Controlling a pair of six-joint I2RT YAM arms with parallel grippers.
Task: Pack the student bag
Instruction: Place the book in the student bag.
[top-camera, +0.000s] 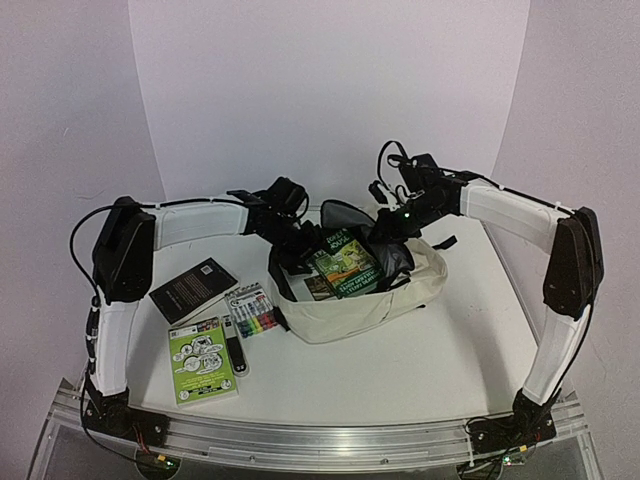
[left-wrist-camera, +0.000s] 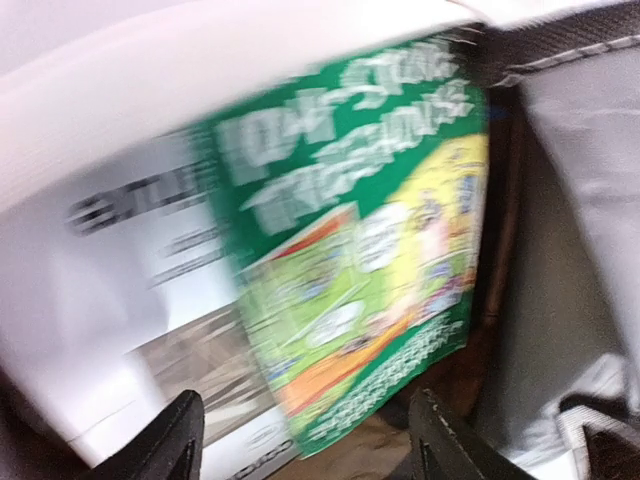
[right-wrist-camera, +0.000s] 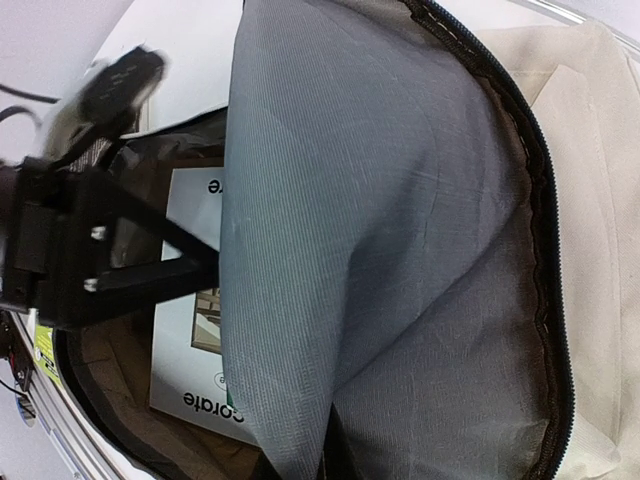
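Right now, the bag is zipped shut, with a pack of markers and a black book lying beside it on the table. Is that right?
Not quite. The bag is open, not zipped shut: the top view shows a green book inside it. The markers and the black book do lie beside it on the table.

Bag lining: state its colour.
Grey. The lining of the bag shows best in the right wrist view.
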